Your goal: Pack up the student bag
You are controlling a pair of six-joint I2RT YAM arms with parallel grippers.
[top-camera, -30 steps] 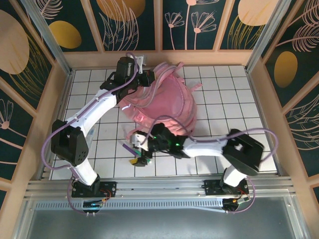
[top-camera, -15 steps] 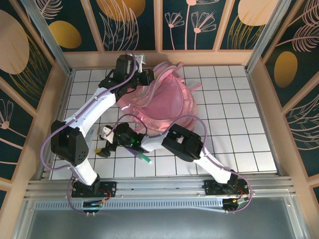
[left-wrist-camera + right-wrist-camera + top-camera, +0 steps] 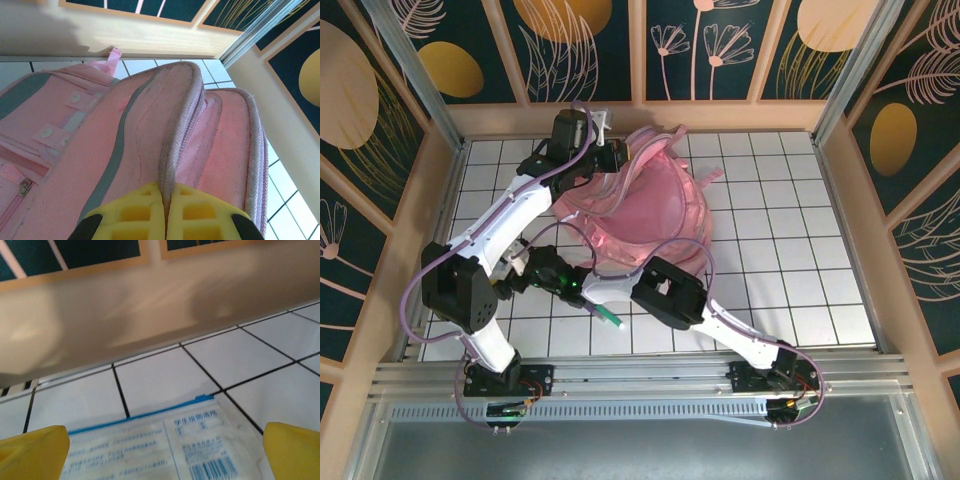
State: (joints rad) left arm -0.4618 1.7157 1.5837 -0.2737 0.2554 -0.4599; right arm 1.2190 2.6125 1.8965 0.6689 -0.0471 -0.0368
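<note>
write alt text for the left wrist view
The left gripper, its yellow fingers shut, pinches the raised zip rim of the pink student bag. A grey strip runs along the bag's panel and white snap buttons sit to the left; white table tiles and a beige wall lie beyond.

- Student bag: pink fabric throughout, with grey-silver strips and white press studs.
- Table: white tiles crossed by a dark grid.
- Walls: dark teal panels with gold ovals and pale line-drawn leaves and flowers, framed in light wood.
- Left gripper and right gripper: yellow fingers.
- Arms: white shells, black joints, purple cables.
- Packet: white, with a blue top edge, blue print and a blue barcode.
- Thin stick on the tiles: seemingly green, too small to be sure.
</note>
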